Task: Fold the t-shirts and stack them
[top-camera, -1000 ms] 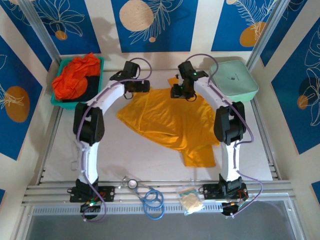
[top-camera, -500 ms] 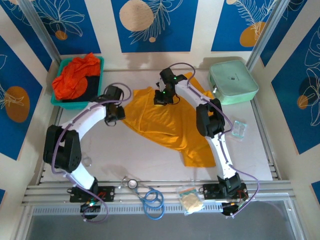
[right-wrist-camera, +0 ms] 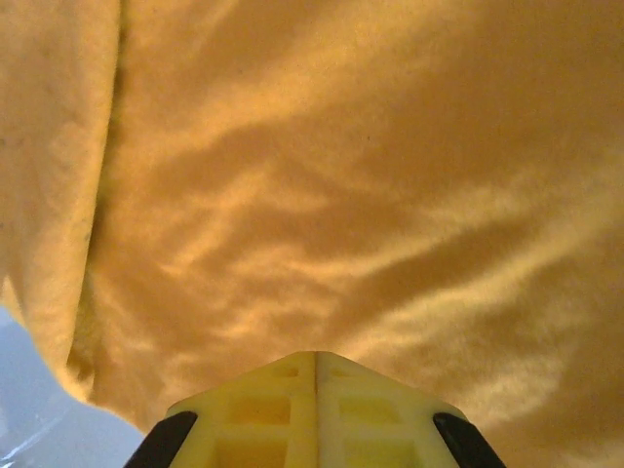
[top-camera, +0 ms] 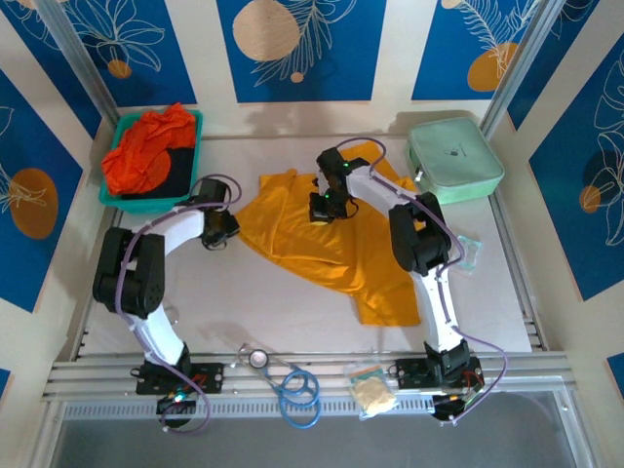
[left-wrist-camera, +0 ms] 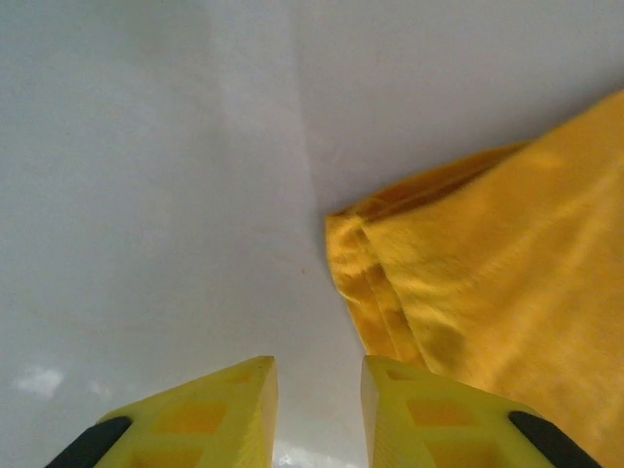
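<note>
One mustard t-shirt (top-camera: 312, 249) lies rumpled and unfolded in the middle of the table (top-camera: 244, 312). The red t-shirts (top-camera: 146, 156) are heaped in the far-left corner tray (top-camera: 195, 117). The right gripper (top-camera: 325, 208) is pressed together over the mustard one, and the left gripper (top-camera: 224, 231) is narrowly apart beside its hem. Nothing is stacked.

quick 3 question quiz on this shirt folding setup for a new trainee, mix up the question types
1. True or false: the mustard-yellow t-shirt lies inside the teal tray.
2. The bunched t-shirts in that tray are: A red-orange, B navy, C white.
3. Which gripper has a gap between its fingers, with the yellow shirt's hemmed corner just ahead of it?

Key
1. False: it lies spread out on the table.
2. A.
3. The left gripper; bare table shows through the gap.
</note>
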